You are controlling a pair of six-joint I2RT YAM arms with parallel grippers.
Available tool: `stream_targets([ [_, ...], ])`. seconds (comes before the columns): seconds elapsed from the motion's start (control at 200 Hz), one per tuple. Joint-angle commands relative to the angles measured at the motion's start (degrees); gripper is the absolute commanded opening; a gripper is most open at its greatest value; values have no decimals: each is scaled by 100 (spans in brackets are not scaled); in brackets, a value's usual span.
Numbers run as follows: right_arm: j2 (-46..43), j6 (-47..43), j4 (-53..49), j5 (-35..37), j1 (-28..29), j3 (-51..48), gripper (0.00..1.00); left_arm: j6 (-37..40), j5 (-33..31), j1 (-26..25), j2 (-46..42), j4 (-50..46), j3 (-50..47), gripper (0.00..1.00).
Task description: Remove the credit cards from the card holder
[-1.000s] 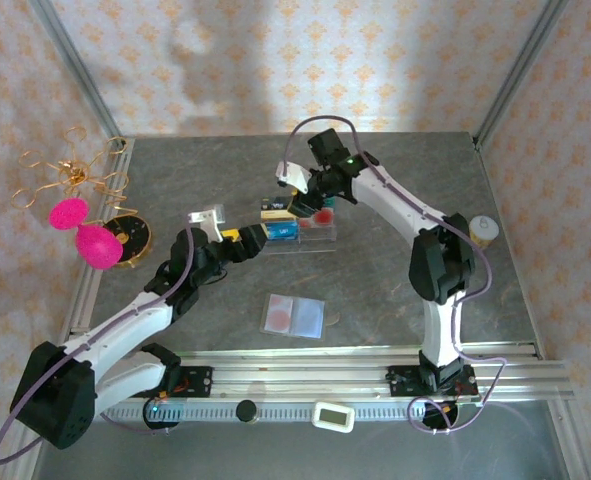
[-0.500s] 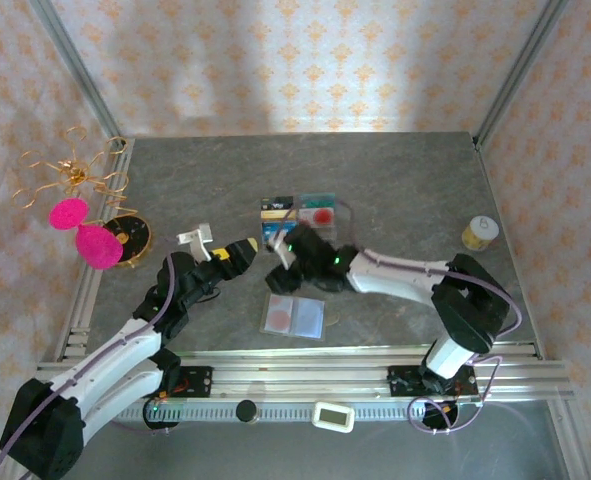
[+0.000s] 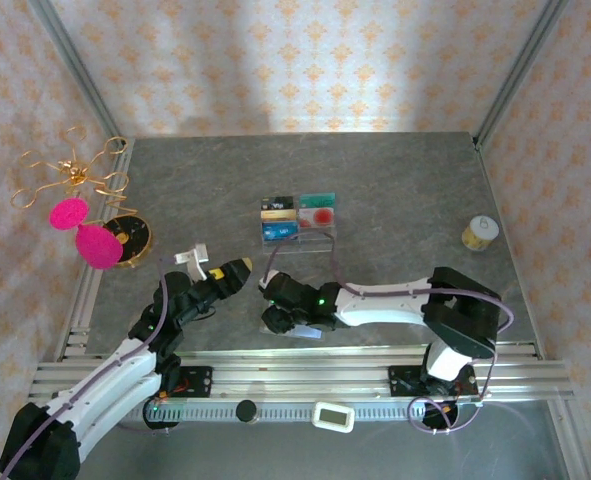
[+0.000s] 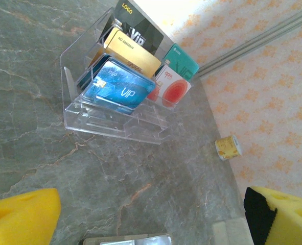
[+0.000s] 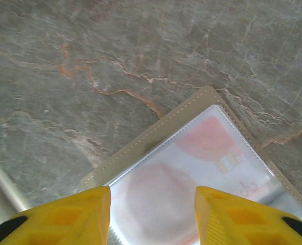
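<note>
Card holder (image 5: 145, 138) lies open and flat on the grey marbled tabletop (image 5: 89, 61), its olive stitched border showing around a clear pocket. Under that pocket you can see one pale credit card with two round red blotches.

Your right pincer (image 5: 151, 193) is directly over the holder. Its two yellow fingers (image 5: 64, 217) stand moderately apart with nothing between them. One sits over the holder's near corner and the other over the pocket, so the blotched card shows in the gap. Whether the tips touch the plastic, you cannot tell from the wrist view. From above, the right arm reaches low across the front of the tabletop, close to the aluminium rail (image 3: 305, 365), and hides most of the holder.

Your left pincer (image 3: 237, 268) is just to the left of the right one, apart from it and off the holder. It is spread wide and empty. It faces the clear acrylic tray (image 4: 115, 130), which stands well back from it. In the tray lean a blue VIP card (image 4: 117, 89), a gold card (image 4: 133, 53), a black card (image 4: 135, 30), a teal card (image 4: 184, 58) and a white card with a red disc (image 4: 173, 92). A small yellow jar (image 4: 227, 147) stands far off by the right wall.
</note>
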Motion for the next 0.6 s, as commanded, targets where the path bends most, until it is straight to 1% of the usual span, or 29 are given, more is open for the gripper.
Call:
stream_targets([
  [0.0,367,74,-190,332,68,205,45,8,106,59,-140,-194,-20,93],
  [0.105,605,83,-277,325,110,269,45,9,116,55,-129,-200,-27,93],
  [0.16,691,91,-334,409,110,266,40,41,173,54,-97,-198,-27,92],
  [0.19,717,97,-342,461,110,254,34,69,196,51,-85,-227,-25,90],
  [0.23,724,130,-330,577,110,215,23,115,217,46,-54,-260,-28,87],
  [0.275,678,167,-251,670,112,148,11,165,290,49,-12,-305,-28,81],
  [0.325,571,180,-65,736,106,30,0,175,326,37,65,-388,-28,75],
  [0.375,430,157,194,695,102,-94,0,184,392,-6,160,-429,-28,66],
  [0.451,259,106,553,714,90,-257,0,202,360,-140,278,-511,-37,56],
  [0.516,124,105,838,676,36,-362,0,206,263,-356,351,-562,-43,45],
  [0.596,-130,136,1223,581,-19,-573,0,220,48,-673,428,-704,0,34],
])
